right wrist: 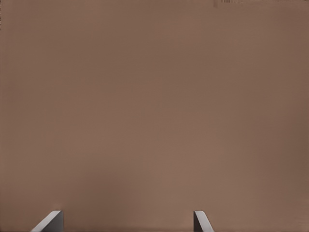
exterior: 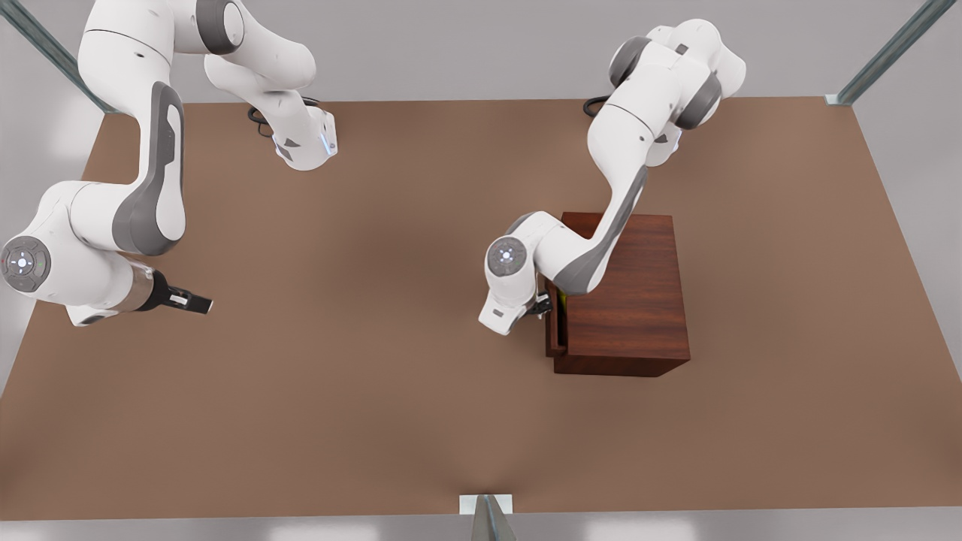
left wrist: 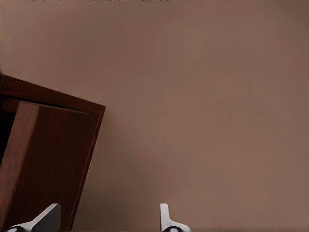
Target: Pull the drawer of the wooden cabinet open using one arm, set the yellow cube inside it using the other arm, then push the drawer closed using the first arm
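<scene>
One step remains, I judge: small yellow cube [exterior: 561,303] sits in the nearly shut dark wooden drawer [exterior: 555,330]; my left gripper [exterior: 543,304], fingers spread, must press its front home, right gripper [exterior: 197,302] waiting spread over the brown surface [exterior: 376,376].

You get soft, even overhead light on the brown table [exterior: 376,391]; shadows under both arms are faint and diffuse. No glare. The drawer [exterior: 557,330] gap reads dark, its inside perhaps shaded.

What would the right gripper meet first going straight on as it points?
Likely the bare table, though depth is unclear: the right gripper, at the front view's left, tilts toward it. Left gripper is by the drawer.
</scene>
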